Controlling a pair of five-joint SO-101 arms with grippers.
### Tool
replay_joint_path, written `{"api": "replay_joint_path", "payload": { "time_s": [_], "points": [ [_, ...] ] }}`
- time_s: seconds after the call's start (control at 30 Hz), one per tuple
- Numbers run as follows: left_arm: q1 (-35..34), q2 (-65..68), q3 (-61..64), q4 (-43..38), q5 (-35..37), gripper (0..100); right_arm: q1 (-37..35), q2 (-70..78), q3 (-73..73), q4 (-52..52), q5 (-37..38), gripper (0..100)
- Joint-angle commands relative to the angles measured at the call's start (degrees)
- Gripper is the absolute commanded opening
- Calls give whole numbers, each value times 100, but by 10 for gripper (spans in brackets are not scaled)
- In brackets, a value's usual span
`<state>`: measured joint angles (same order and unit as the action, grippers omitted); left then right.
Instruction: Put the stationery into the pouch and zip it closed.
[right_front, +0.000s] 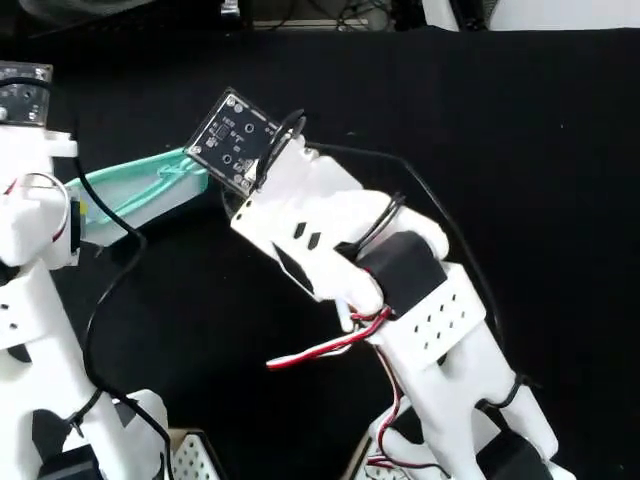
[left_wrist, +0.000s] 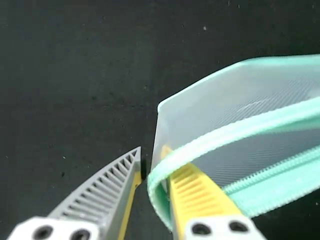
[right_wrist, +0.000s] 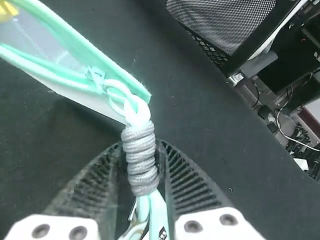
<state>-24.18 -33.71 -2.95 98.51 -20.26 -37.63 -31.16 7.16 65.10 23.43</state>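
Note:
A mint-green, see-through pouch (right_front: 130, 190) hangs above the black table between the two arms. My left gripper (left_wrist: 151, 150) is shut on its one end, the yellow finger (left_wrist: 192, 192) behind the mint zip edge and the grey finger (left_wrist: 107, 192) outside. The same gripper (right_front: 85, 215) sits at the far left in the high view. My right gripper (right_wrist: 140, 147) is shut on the grey-wrapped zip pull cord (right_wrist: 140, 160) at the pouch's other end, close to the slider (right_wrist: 97, 77). Beyond the slider the two zip edges stand apart. I cannot make out what is inside.
The right arm (right_front: 400, 290) crosses the table's middle from the front right, its wrist board (right_front: 235, 140) above the pouch end. A black cable (right_front: 110, 290) loops in front of the pouch. A mesh chair (right_wrist: 225, 22) stands past the table edge.

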Motion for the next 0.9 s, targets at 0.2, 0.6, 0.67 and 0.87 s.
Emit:
{"api": "replay_joint_path", "payload": {
  "time_s": [0.2, 0.6, 0.67, 0.87],
  "points": [
    [48, -141, 1226, -220, 114, 83, 97, -180, -40, 114, 246, 12],
    [48, -149, 1332, -677, 905, 84, 396, -180, -66, 158, 440, 12],
    [48, -149, 1332, -677, 993, 84, 404, -189, -66, 158, 448, 12],
    [40, -149, 1174, -642, 1380, 84, 466, -189, -66, 158, 457, 12]
  ]
}}
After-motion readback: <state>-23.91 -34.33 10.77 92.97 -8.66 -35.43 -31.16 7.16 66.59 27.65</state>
